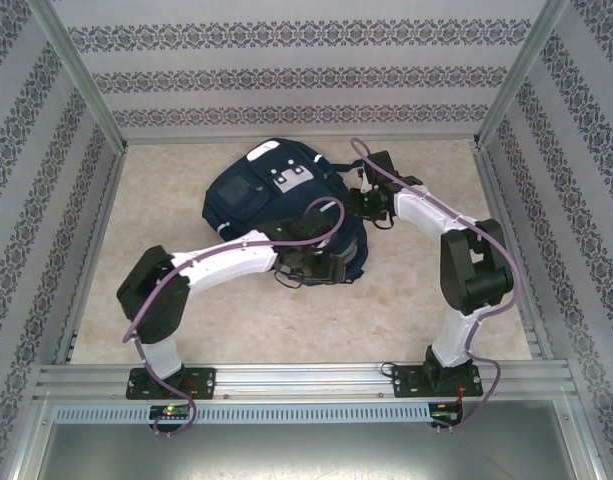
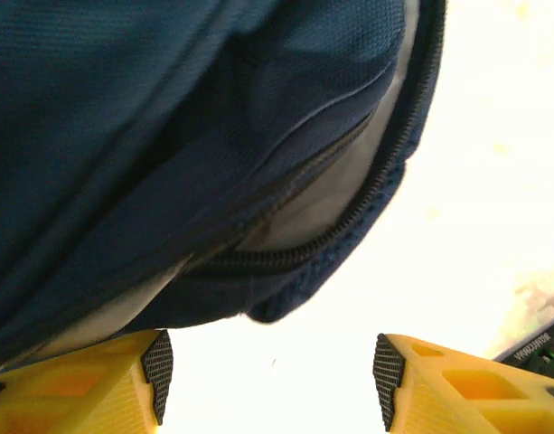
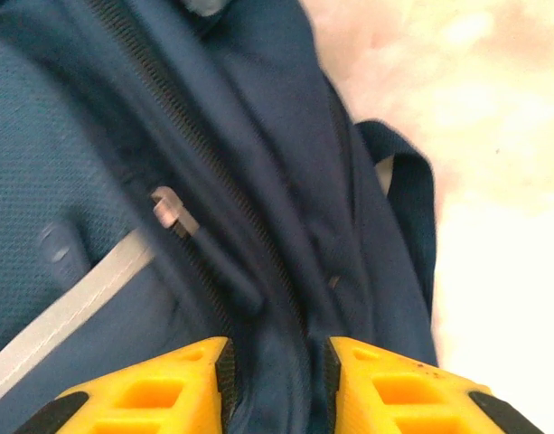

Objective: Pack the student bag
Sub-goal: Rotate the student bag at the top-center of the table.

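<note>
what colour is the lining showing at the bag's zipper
Pale grey-white lining, against the navy student bag; clearest in the left wrist view.

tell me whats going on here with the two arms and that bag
Two robot arms are working on a navy backpack lying on the table. The right gripper is part open over a fold of its fabric. The left gripper is open and empty, just short of the bag's edge, where a zipper gapes and shows pale lining.

The student bag (image 1: pixel 251 195) is navy, the table (image 1: pixel 406 290) mottled beige, the walls (image 1: pixel 286 70) floral-striped.
</note>
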Tool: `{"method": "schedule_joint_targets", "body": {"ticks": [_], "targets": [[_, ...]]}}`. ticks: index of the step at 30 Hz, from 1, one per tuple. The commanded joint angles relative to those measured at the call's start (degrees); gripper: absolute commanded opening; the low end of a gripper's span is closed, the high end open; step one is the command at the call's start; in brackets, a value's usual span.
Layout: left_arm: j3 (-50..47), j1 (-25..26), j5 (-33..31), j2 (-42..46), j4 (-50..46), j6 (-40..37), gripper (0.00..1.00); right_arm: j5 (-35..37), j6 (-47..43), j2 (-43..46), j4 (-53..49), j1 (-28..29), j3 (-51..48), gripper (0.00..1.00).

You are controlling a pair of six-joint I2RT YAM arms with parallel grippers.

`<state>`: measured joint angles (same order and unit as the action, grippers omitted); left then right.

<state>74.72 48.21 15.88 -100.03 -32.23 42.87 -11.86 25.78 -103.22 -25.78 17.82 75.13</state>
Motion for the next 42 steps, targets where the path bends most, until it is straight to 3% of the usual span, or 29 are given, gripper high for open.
{"method": "schedule_joint_targets", "body": {"ticks": [1, 8, 14, 17, 21, 28, 32, 36, 42], "targets": [[-3.17, -4.00, -1.34, 9.50, -2.65, -0.87, 0.63, -3.60, 1.12, 5.34, -2.25, 2.77, -2.27, 0.35], [-10.70, -15.12, -4.76, 21.98, -8.41, 1.31, 0.63, -2.95, 4.45, 9.42, -2.90, 12.12, -3.75, 0.35], [-14.58, -27.12, -3.19, 23.31, -7.67, -0.28, 0.63, -3.98, 7.42, 8.44, -0.98, 20.00, -5.72, 0.35], [-15.15, -31.82, -2.74, 22.04, -6.52, -1.15, 0.63, -3.77, 7.20, 7.47, -1.01, 20.20, -7.72, 0.34], [-15.92, -37.30, 1.26, 19.24, -4.03, -1.12, 0.63, -1.78, 3.55, 6.91, -2.09, 16.21, -10.42, 0.34], [-17.03, -38.69, 5.94, 15.27, 0.42, 0.58, 0.63, 0.20, -4.32, 0.74, -3.12, 5.20, -7.05, 0.33], [-18.48, -38.63, 8.61, 12.38, 4.88, 3.52, 0.63, -1.18, -3.90, -2.95, -3.64, 0.12, -2.71, 0.33], [-19.85, -38.57, 12.26, 9.40, 11.97, 7.80, 0.63, -0.91, -4.42, -1.43, -3.66, -0.34, -0.22, 0.34], [-19.58, -38.28, 12.14, 4.41, 18.27, 11.04, 0.63, -0.24, -3.67, 5.78, -2.26, 2.54, -1.57, 0.37]]}}
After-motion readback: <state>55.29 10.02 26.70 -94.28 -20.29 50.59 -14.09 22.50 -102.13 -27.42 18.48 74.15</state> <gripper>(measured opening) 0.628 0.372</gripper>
